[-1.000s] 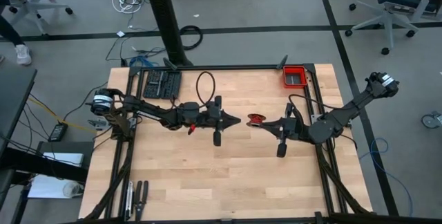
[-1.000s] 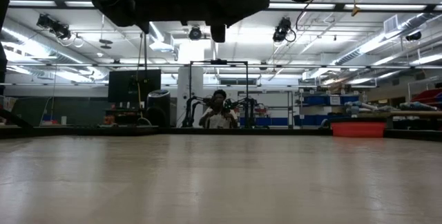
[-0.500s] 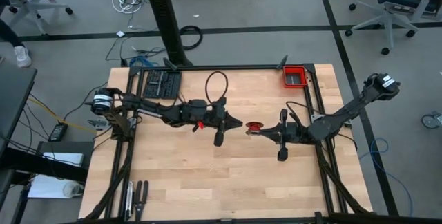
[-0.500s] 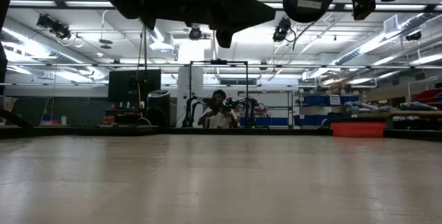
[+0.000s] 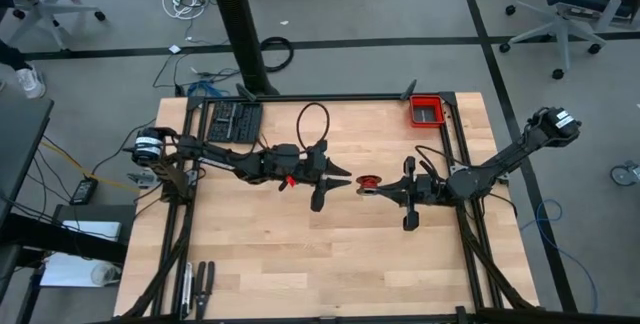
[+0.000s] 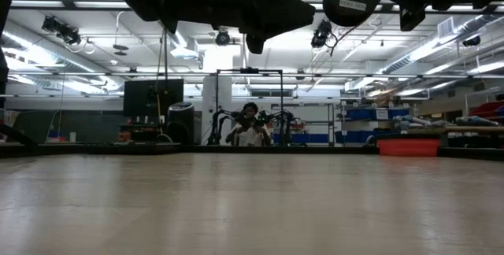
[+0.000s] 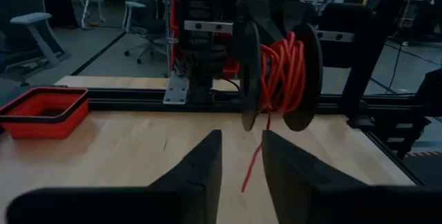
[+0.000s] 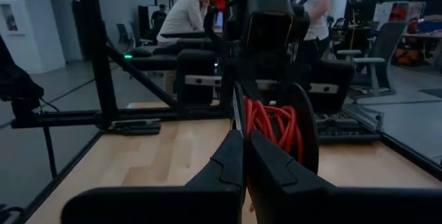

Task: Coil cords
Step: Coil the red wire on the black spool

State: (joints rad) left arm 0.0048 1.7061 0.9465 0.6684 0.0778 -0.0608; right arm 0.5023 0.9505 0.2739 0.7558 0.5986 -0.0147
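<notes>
The red cord [image 7: 283, 72] is wound on a small black spool [image 5: 369, 181] held in the air over the middle of the table. A short loose end [image 7: 252, 169] hangs below the spool. My right gripper [image 5: 378, 186] comes at the spool from the table's right and is shut on it. From the left, my left gripper [image 5: 345, 180] points level at the spool and stands open a little short of it. In the left wrist view the loose end shows in the gap between its fingers [image 7: 207, 162], beyond their tips. My right gripper pinches one thin black flange of the spool [image 8: 237, 110] by its rim between its two fingers [image 8: 231, 158]. The fingers lie level, coming from the table's right. The spool is lifted clear of the table, its flanges upright, with the wound cord [image 8: 273, 127] beside the fingers.
A red bin [image 5: 427, 111] sits at the table's far right corner. A black tray [image 5: 233, 121] lies at the far left. The left arm's black cable loop [image 5: 312, 124] arches over the table's far half. People are in the room beyond [image 6: 250, 125].
My right gripper has sunk and come a little toward the table's near edge with the spool, nearer to my left gripper. My left gripper has opened and kept its place.
</notes>
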